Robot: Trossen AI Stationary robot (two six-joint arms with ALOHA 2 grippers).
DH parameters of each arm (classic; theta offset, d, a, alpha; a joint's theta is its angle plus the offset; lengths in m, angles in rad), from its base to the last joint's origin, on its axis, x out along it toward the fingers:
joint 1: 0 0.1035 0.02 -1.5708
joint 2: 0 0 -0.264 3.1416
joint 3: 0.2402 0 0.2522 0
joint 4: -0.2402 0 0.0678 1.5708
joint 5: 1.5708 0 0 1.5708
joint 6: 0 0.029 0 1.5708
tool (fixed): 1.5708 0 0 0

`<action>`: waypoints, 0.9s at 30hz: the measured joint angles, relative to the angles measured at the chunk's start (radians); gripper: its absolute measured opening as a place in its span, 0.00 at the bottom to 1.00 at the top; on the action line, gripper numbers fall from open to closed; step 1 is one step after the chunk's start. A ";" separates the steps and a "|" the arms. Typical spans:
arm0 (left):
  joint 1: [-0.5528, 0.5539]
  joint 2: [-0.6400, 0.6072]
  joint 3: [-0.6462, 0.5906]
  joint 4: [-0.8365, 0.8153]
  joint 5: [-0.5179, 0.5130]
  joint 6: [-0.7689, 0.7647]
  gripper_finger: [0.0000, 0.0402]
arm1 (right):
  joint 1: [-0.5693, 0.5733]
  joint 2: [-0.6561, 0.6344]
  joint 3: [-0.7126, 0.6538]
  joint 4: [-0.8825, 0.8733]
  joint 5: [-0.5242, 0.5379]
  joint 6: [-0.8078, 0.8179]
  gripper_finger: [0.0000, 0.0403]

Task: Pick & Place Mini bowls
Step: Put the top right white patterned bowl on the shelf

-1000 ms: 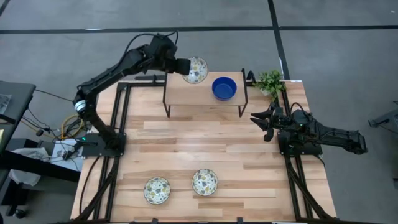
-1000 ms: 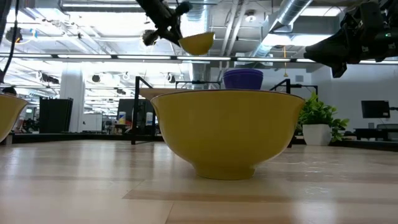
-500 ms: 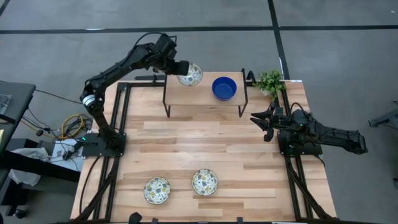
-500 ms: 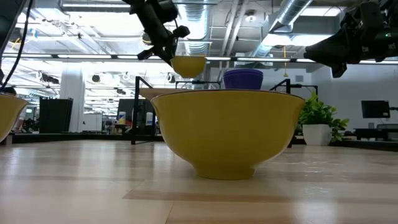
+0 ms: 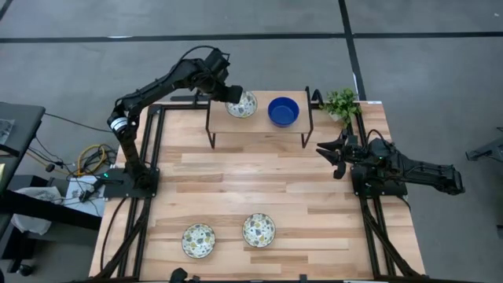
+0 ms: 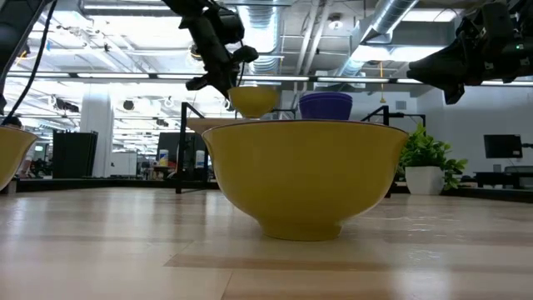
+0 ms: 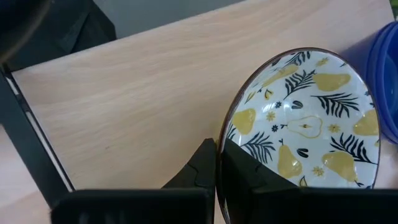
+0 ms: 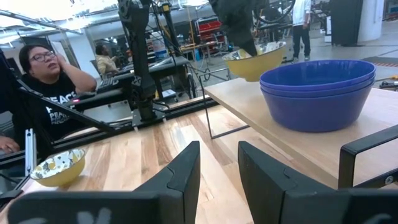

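Note:
A patterned mini bowl point(image 5: 244, 105), yellow outside with pear and leaf print inside point(image 7: 305, 130), is at the left part of a raised wooden shelf point(image 5: 259, 123) near the table's far edge. My left gripper point(image 5: 234, 95) is shut on it. Stacked blue bowls point(image 5: 283, 111) stand on the shelf to its right. Two more patterned bowls point(image 5: 198, 240) point(image 5: 258, 229) stand on their bases by the near edge; one fills the low view point(image 6: 301, 175). My right gripper point(image 5: 330, 156) is open, above the table's right side, touching nothing. My left gripper pinches the patterned bowl's rim point(image 7: 229, 138) on its left side, one finger inside point(image 7: 242, 177) and one outside. The fingers slant down from the far left. The bowl sits a little tilted, its base point(image 6: 252, 114) at the shelf top; whether it touches I cannot tell.
A small potted plant point(image 5: 341, 102) stands at the far right corner, beside the shelf's right legs. Black frame rails run along both table sides. Bare wood lies between the shelf and the near bowls. A person sits beyond the table point(image 8: 43, 74).
My left gripper has come down and a little toward the near edge, carrying the patterned bowl from high over the shelf's far left edge down to the shelf top. The bowl has turned from strongly tipped to nearly level. The gripper has stayed shut on it.

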 joint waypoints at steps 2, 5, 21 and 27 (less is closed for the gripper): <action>0.000 0.000 0.000 0.000 -0.005 0.005 0.02 | 0.000 0.000 0.000 0.000 0.000 0.000 0.24; 0.000 0.000 -0.010 0.001 -0.007 0.008 0.02 | 0.000 0.000 0.000 0.000 0.000 -0.005 0.24; 0.003 -0.006 -0.107 0.072 0.015 -0.001 0.02 | 0.000 0.000 0.000 0.000 0.000 -0.006 0.24; 0.003 -0.006 -0.109 0.070 0.001 -0.001 0.05 | 0.000 0.000 0.000 0.000 0.000 -0.007 0.24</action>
